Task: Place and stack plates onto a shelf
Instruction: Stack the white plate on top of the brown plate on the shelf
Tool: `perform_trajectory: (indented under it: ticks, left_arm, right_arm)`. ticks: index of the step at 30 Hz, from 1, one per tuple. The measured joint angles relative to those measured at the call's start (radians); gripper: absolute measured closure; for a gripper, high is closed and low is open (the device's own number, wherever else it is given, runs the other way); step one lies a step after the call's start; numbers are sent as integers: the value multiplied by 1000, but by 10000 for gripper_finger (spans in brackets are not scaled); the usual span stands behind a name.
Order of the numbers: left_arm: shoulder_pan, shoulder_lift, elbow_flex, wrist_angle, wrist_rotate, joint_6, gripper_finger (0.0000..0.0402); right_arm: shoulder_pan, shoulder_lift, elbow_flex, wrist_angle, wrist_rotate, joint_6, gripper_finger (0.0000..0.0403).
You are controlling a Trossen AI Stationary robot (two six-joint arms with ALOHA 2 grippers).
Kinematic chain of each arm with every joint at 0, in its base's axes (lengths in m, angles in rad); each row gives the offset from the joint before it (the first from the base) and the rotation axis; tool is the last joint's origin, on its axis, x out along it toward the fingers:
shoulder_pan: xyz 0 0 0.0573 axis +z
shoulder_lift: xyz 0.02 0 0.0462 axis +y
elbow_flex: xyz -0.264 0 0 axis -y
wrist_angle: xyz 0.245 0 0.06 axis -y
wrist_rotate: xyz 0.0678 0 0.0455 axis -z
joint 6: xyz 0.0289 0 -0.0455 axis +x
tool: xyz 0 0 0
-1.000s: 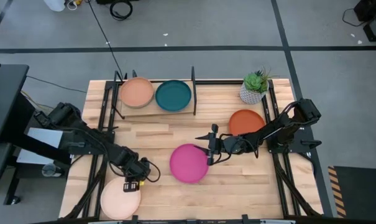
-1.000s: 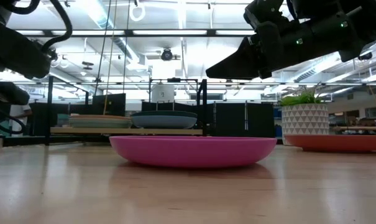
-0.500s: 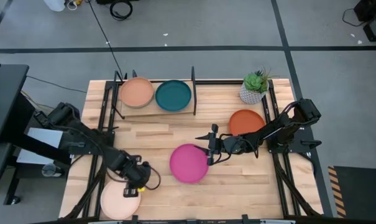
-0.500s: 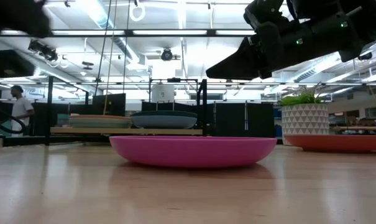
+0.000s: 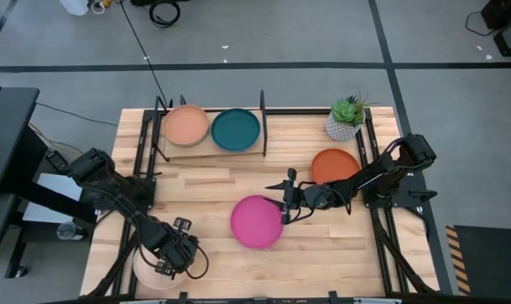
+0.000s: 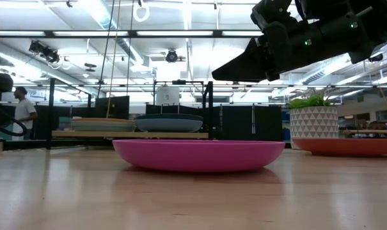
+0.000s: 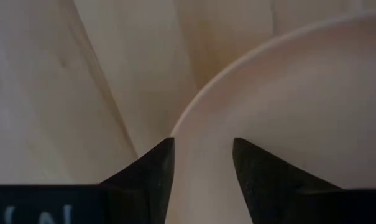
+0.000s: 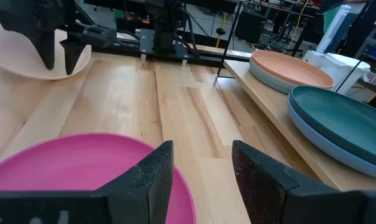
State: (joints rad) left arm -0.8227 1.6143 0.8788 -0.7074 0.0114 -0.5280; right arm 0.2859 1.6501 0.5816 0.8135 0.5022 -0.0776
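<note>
A cream-peach plate (image 5: pixel 154 272) lies flat on the table at the near left corner. My left gripper (image 5: pixel 174 256) is open, pointing down at its rim (image 7: pixel 194 109), one finger outside and one over the inside. I cannot tell whether it touches. A magenta plate (image 5: pixel 255 221) lies at the table's middle. My right gripper (image 5: pixel 284 207) hovers open above its right edge (image 8: pixel 82 168), clear of it in the low view (image 6: pixel 222 73). An orange-red plate (image 5: pixel 334 165) lies at the right. The shelf (image 5: pixel 213 150) at the far left bears a peach-topped stack (image 5: pixel 186 125) and a dark-teal-topped stack (image 5: pixel 236 129).
A potted plant (image 5: pixel 346 118) in a white pot stands at the far right corner, behind the orange-red plate. Black frame rails run along the table's left and right sides. Bare wood lies between the shelf and the magenta plate. A person stands in the room beyond (image 6: pixel 23 112).
My left gripper has gone toward the table's near edge and down, from beside the cream-peach plate's far rim to over the rim itself. The cream-peach plate has shifted slightly left and toward the far side. My right gripper and the other plates have kept still.
</note>
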Motion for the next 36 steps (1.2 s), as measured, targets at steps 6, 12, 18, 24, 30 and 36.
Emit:
perform_trajectory:
  ticks: [6,12,18,24,30,36]
  left_arm:
    - [13,2,6,-1,-1,-2,267]
    - [13,3,8,0,-2,-7,289]
    - [12,3,14,-9,6,-7,297]
    - [36,3,97,-157,-62,38,297]
    - [48,2,90,-161,-122,42,297]
    - [74,3,23,-115,-116,42,297]
  right_arm:
    - [0,0,0,0,0,0,232]
    - [0,0,0,0,-6,3,232]
    - [0,0,0,0,-6,4,232]
    - [0,0,0,0,-6,5,232]
    - [0,0,0,0,-7,5,232]
    - [0,0,0,0,-7,5,232]
